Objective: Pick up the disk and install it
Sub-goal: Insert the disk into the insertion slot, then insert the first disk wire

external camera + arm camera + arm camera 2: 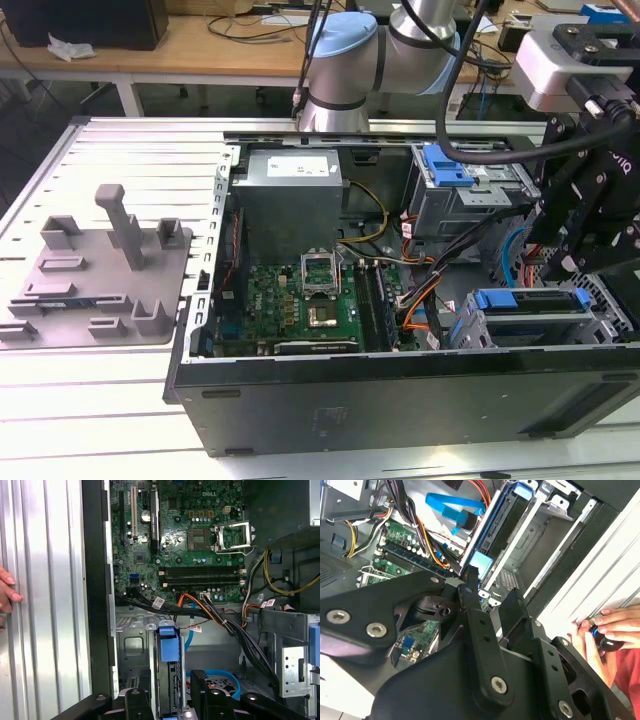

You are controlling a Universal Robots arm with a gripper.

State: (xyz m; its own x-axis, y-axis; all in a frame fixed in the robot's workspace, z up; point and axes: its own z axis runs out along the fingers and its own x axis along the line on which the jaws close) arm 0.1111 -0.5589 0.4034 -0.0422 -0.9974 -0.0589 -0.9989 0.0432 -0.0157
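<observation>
End effector (170, 686) spread apart, above disk (168, 642): blue carrier, standing edge-on in grey cage (131, 647).

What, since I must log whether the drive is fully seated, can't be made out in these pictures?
Disk label: in the first wrist view the disk stands edge-on in the metal cage.
Seating depth: the cage walls hide it in the first wrist view.
Hand: in the second wrist view it covers most of the small dark thing it holds.
Gripper: cut off by the exterior view's right edge.
</observation>
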